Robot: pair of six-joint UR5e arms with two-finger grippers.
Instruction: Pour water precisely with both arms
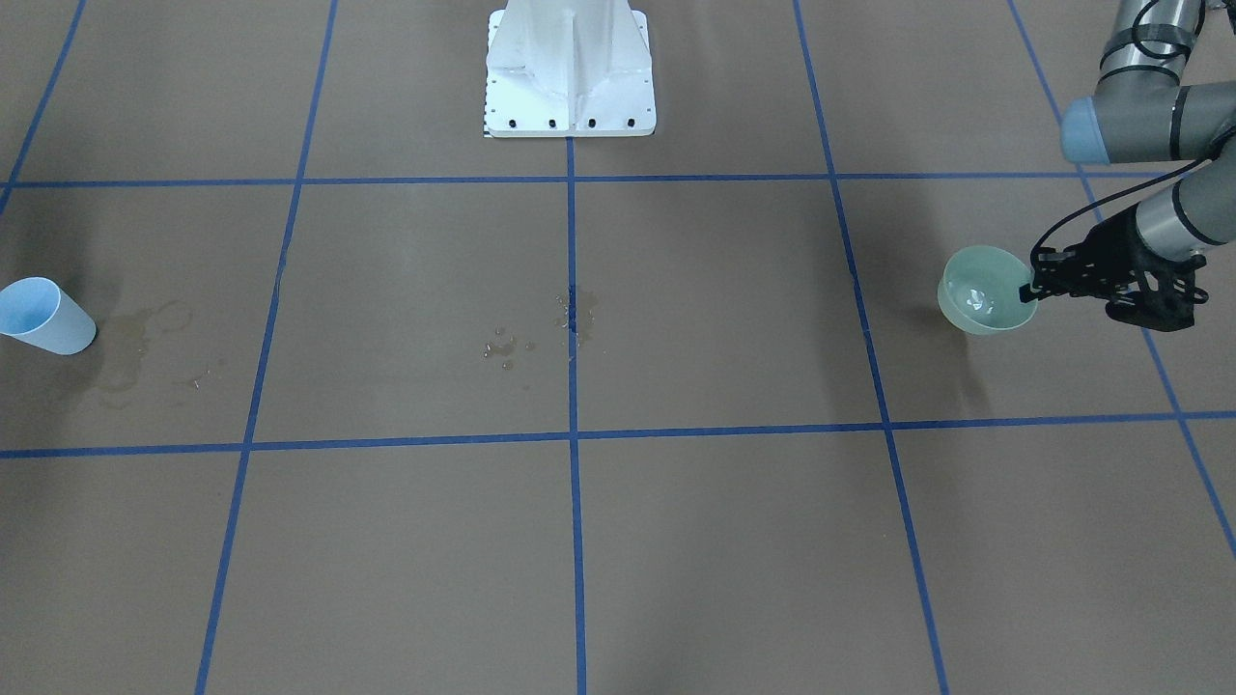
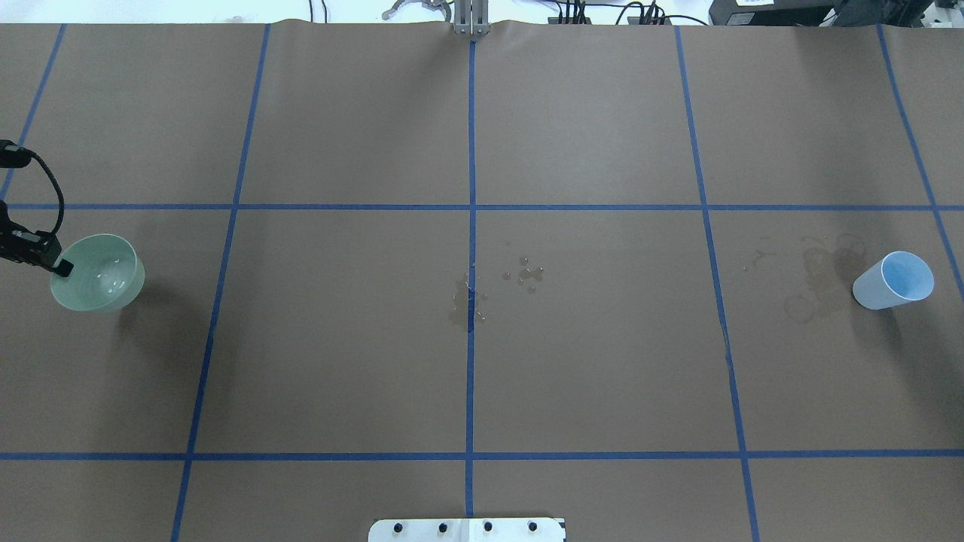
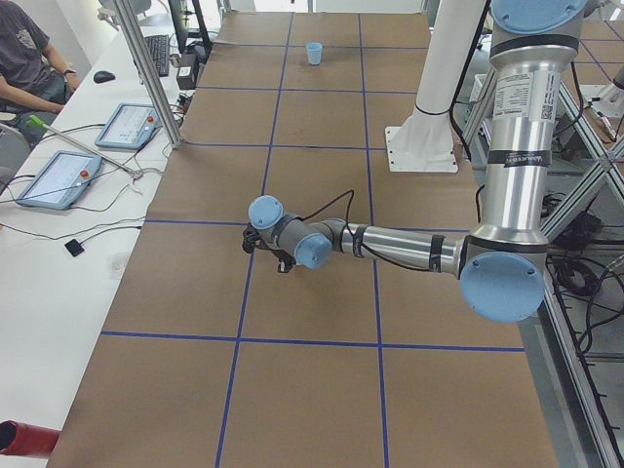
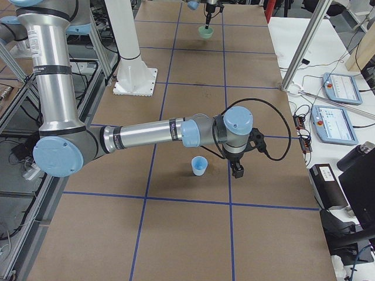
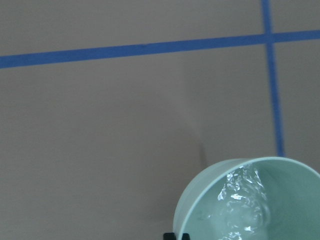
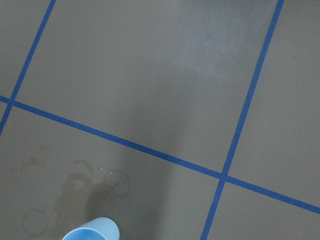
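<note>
A pale green bowl [image 2: 98, 272] sits at the table's far left, with water [image 5: 240, 200] glinting and rippling inside it. My left gripper [image 2: 60, 265] is shut on the bowl's [image 1: 985, 290] near rim; two black fingertips show at the bottom edge of the left wrist view. I cannot tell whether the bowl rests on the table. A light blue cup [image 2: 892, 280] stands upright at the far right. My right gripper [image 4: 237, 170] hangs just beside this cup [image 4: 200, 165], apart from it, and I cannot tell its state. The right wrist view catches the cup's side and part of its opening.
Spilled drops [image 2: 527, 275] and a damp patch lie at the table's centre, and dried rings [image 2: 813, 278] mark the paper beside the cup. The white pedestal base [image 1: 570, 68] stands at the robot's edge. A seated person [image 3: 24, 58] and tablets [image 3: 58, 178] are at a side desk.
</note>
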